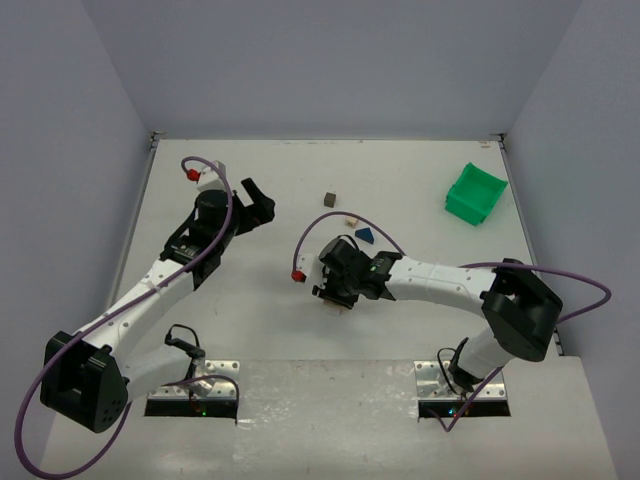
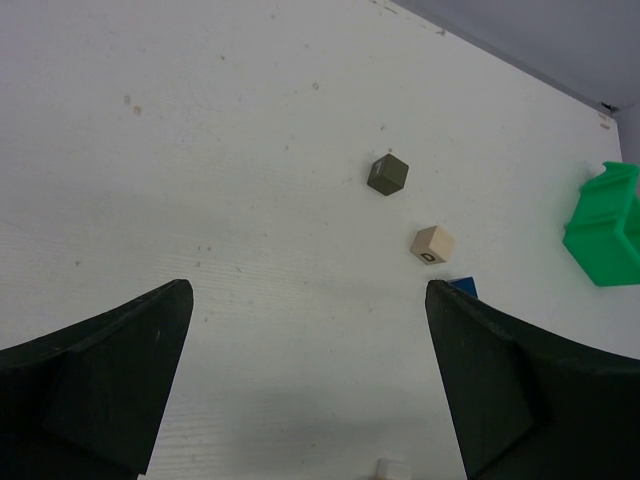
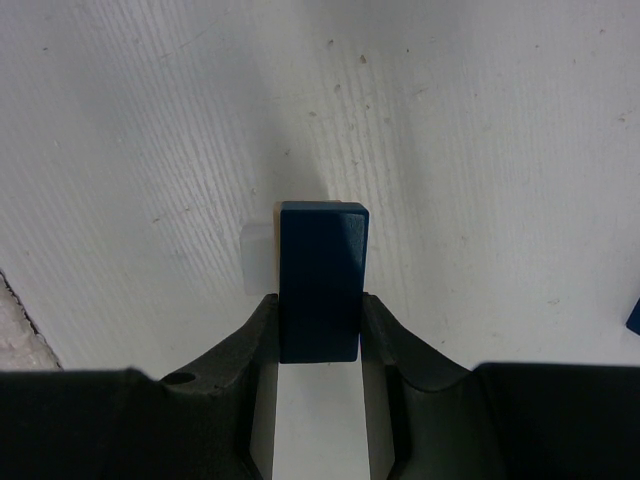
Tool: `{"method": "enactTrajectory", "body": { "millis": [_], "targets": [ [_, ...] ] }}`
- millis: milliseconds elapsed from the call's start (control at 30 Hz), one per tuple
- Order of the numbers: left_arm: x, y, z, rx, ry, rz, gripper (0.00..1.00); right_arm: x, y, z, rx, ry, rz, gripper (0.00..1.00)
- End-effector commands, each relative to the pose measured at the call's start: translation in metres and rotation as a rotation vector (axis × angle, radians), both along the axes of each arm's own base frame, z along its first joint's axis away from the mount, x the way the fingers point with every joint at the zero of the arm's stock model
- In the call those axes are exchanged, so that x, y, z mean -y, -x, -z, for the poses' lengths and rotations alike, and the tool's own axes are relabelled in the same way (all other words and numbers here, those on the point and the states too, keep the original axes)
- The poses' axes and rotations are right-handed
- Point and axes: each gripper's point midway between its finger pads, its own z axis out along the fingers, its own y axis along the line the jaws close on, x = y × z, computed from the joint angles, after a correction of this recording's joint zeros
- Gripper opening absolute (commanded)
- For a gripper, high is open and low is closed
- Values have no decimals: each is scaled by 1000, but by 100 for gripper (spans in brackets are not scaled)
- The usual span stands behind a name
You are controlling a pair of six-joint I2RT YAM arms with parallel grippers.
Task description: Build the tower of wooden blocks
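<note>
Two arms reach over your white table [image 1: 250, 330]: the left arm [image 1: 150, 290] runs up the left side, and the right arm [image 1: 450, 285] stretches leftward to mid-table.

The green bin [image 1: 475, 193] sits far right, well apart from everything. Its inside shows plain green in the top view. The left wrist view catches only one corner of it [image 2: 605, 225].

Your left gripper [image 1: 258, 200] hangs over the far-left part of the table with its fingers spread wide [image 2: 308, 300], holding nothing.

Your right gripper [image 1: 335, 293] is at mid-table, pinching a blue block [image 3: 320, 280] between both fingers. A thin tan block [image 3: 310, 206] edge shows just under the blue block's far end. That pair is your wood block tower [image 1: 336, 302] so far, at mid-table, near-left of the loose pieces. You cannot tell whether the blue block is resting on the tan one.

Loose pieces lie in a diagonal line at far-middle, each apart from the others:
- The dark grey cube [image 1: 329, 200] [image 2: 388, 174] is the farthest.
- The beige cube [image 1: 351, 217] [image 2: 433, 244] is next, with a dark mark on one face.
- The blue roof piece [image 1: 366, 236] is nearest to the right gripper. Only its tip shows past the left gripper's finger [image 2: 463, 287].
</note>
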Motion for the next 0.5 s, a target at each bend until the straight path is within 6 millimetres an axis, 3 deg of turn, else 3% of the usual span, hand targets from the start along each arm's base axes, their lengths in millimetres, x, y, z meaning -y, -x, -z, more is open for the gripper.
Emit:
{"method": "enactTrajectory", "body": {
  "millis": [0,467],
  "targets": [
    [-3,-3,-12,47,10,-16,100,-7,-6,-4,17,-33,16,8],
    [-8,-2,-11,45,5,-41,100,-2,-10,3,2,-17,43,11]
  ]
}}
